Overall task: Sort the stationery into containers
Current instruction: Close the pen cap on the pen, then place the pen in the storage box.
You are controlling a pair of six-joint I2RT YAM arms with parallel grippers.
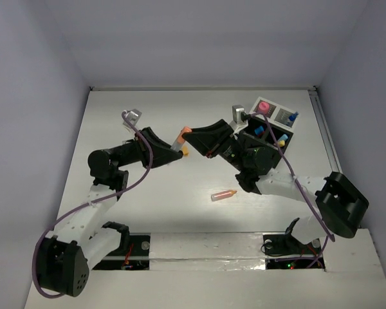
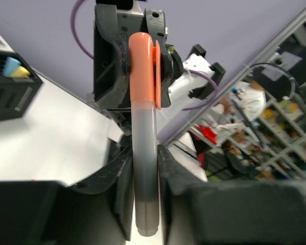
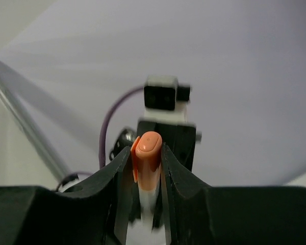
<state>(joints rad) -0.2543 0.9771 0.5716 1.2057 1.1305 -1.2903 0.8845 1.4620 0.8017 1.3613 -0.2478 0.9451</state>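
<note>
From above, the left claw and the right claw meet tip to tip above the middle of the worktop, with an orange-capped pen bridging them. How each one grips it is too small to tell there.

The wrist cameras settle it. In the left wrist view, the left claw is clenched on the pen at its greyish barrel, one finger pressed to each side. The orange cap reaches away into the black body of the other arm. In the right wrist view, the right claw is closed narrowly on that cap, its fingers touching both flanks.

Only the overhead view shows a second orange-tipped stick lying flat on the worktop, nearer than the claws and just right of them. It also shows the black divided box far right, with a pink round piece in a far compartment. The left wrist view catches only one corner of the box, with light-blue and yellow tips standing in it.
</note>
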